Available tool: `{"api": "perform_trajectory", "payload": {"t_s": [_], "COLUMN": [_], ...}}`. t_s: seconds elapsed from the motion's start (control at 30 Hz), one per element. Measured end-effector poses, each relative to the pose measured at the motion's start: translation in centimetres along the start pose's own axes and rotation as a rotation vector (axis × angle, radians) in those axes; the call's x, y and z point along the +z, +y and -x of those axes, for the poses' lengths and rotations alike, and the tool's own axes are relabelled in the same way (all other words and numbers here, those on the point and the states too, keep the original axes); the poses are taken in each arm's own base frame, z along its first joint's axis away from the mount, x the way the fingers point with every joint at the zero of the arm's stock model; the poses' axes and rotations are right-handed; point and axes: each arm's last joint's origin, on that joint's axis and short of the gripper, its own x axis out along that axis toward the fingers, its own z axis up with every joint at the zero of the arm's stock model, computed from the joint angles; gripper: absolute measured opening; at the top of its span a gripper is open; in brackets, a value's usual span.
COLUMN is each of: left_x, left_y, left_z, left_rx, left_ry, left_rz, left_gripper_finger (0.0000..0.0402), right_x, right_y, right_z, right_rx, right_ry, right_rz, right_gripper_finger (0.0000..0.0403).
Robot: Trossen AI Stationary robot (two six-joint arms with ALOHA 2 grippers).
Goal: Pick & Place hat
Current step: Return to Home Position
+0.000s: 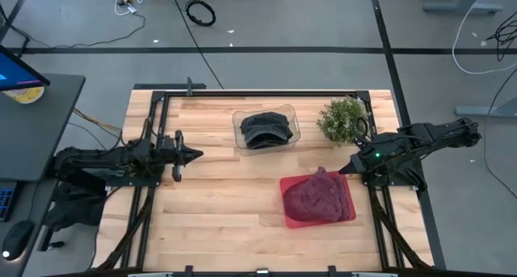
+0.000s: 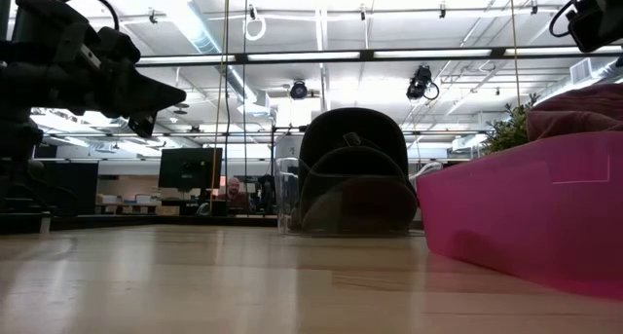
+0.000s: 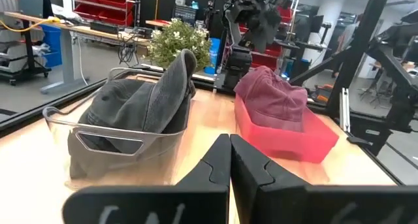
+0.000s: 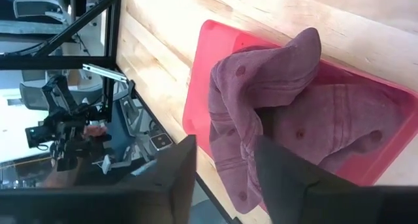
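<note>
Right tool [image 4: 224, 147] agape near red caps [image 4: 281, 100]

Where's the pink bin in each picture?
High view: pink bin right of centre, by right gripper.
Low view: bin fills right side.
Left wrist view: bin beyond left gripper, beside transparent bin.
Right wrist view: bin just beyond right gripper.
Shared landmark: red caps heaped inside.

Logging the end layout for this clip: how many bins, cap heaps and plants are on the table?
Bins: 2, a clear plastic bin and a pink plastic bin.
Cap heaps: 2, dark grey fabric caps in the clear one, red fabric caps in the pink one; caps per heap cannot be told.
Plants: 1, a small green leafy plant.
Total: 5.
</note>
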Motion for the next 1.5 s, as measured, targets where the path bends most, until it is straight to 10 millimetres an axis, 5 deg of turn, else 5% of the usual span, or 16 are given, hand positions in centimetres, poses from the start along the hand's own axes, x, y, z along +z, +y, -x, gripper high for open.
{"api": "perform_trajectory", "payload": {"t_s": [0.23, 0.47, 0.63, 0.8, 1.0, 1.5], "left_x": [0.1, 0.1, 0.1, 0.1, 0.1, 0.0], "left_y": [0.0, 0.0, 0.0, 0.0, 0.0, 0.0], "left_z": [0.0, 0.0, 0.0, 0.0, 0.0, 0.0], "left_rx": [0.002, 0.003, 0.003, 0.002, 0.002, 0.000], "left_ry": [-0.009, -0.011, -0.013, -0.014, -0.012, -0.006], "left_rz": [0.004, 0.005, 0.005, 0.004, 0.004, 0.003], "left_gripper_finger": [0.0003, 0.0003, 0.0003, 0.0003, 0.0003, 0.0003], "right_x": [-0.1, 0.2, 1.0, 1.2, 1.5, 1.0], "right_y": [-0.6, -2.2, -0.5, 0.8, -1.1, -2.5], "right_z": [0.7, 2.8, 4.3, 3.2, 2.9, 4.1], "right_rx": [0.007, 0.009, 0.202, 0.474, 0.471, 0.427], "right_ry": [-0.012, -0.214, -0.569, -0.795, -0.967, -0.907], "right_rz": [0.120, 0.203, 0.387, 0.646, 0.702, 0.818], "right_gripper_finger": [0.0013, 0.0006, 0.0004, 0.0002, 0.0001, 0.0000]}}
